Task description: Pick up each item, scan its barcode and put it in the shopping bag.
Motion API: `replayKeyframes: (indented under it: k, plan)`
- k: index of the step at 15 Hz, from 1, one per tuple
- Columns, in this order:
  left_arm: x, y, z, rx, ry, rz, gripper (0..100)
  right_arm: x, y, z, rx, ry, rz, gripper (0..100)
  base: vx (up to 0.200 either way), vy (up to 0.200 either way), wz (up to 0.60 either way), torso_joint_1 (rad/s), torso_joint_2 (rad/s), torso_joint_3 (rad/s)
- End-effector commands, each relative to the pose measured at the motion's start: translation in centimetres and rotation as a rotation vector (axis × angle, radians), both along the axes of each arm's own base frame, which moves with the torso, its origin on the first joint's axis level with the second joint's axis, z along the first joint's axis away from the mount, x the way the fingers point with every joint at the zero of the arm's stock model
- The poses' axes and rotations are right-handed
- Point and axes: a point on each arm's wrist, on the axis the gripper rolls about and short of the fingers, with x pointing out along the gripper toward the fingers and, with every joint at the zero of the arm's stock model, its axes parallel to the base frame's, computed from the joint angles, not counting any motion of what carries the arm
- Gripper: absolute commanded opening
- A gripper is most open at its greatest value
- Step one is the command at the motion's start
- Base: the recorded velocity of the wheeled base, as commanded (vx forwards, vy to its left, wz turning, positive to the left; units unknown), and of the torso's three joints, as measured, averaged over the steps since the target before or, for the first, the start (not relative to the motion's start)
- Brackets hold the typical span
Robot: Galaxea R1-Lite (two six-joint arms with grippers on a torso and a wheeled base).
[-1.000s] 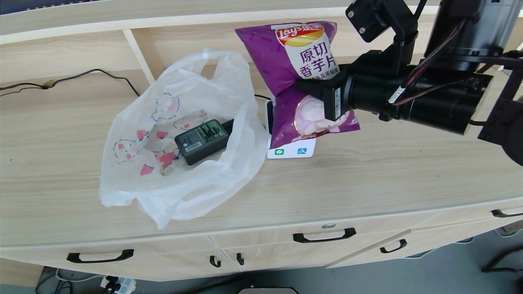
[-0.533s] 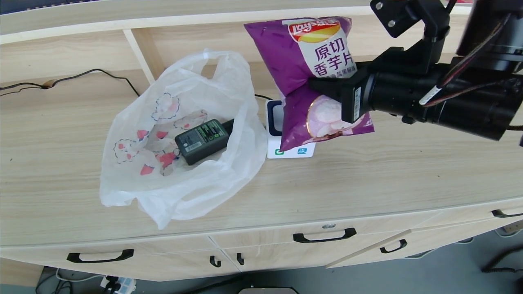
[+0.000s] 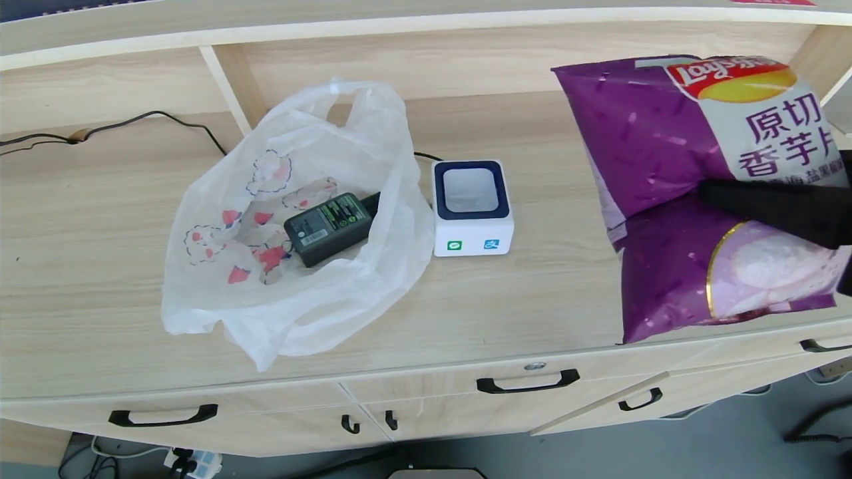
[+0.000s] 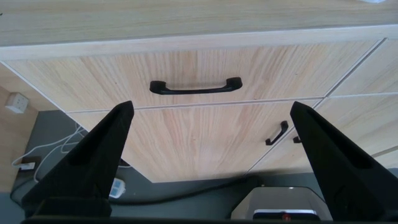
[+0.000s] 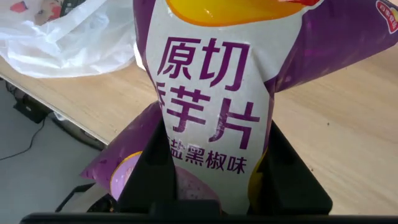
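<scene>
Right gripper [image 5: 214,155] pinches purple chip bag [image 3: 659,146] mid-body, over table [image 3: 532,293]; left gripper [image 4: 211,107] spread wide, facing drawer fronts [image 4: 205,134].

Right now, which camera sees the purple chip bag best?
The head camera: nearly the whole chip bag shows there, off to the right. The right wrist camera sees just its middle up close, pinched in the right claw. The left wrist camera faces drawers.

I count 1 purple chips bag [image 3: 665,166], 1 white plastic shopping bag [image 3: 219,293], 1 black bottle, 1 white barcode scanner [image 3: 472,219], 4 long drawer handles [image 3: 528,384] and 2 small handles [image 3: 351,426].
</scene>
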Motion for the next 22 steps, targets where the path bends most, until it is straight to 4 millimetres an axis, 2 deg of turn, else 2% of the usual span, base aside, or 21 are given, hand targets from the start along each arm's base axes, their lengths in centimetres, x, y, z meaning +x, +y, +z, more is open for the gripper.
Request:
replayKeyframes:
  k: [1, 5, 14, 19, 22]
  plan:
    - [0.0, 0.0, 0.0, -0.004, 0.001, 0.0, 100, -2.4, -1.9, 0.4, 0.054, -0.04, -0.007, 0, -0.2, 0.0, 0.0, 0.017, 0.02, -0.007]
    - [0.0, 0.0, 0.0, -0.001, 0.001, 0.0, 100, -2.4, -1.9, 0.2, 0.058, -0.031, -0.017, 0, -0.05, 0.0, 0.0, 0.004, 0.0, -0.002]
    - [0.0, 0.0, 0.0, -0.004, 0.0, 0.0, 100, -2.4, -1.9, 0.4, 0.081, -0.022, -0.022, 0, 0.0, 0.2, 0.0, 0.006, 0.0, 0.001]
    - [0.0, 0.0, 0.0, 0.002, 0.0, 0.0, 100, -1.8, -1.5, 0.3, 0.075, -0.008, -0.034, 0, 0.0, 0.0, 0.0, 0.0, 0.0, 0.0]
    - [0.0, 0.0, 0.0, 0.004, -0.002, 0.0, 100, -1.7, -1.5, -0.5, 0.063, 0.016, -0.035, 0, 0.0, 0.0, 0.2, 0.002, 0.0, 0.002]
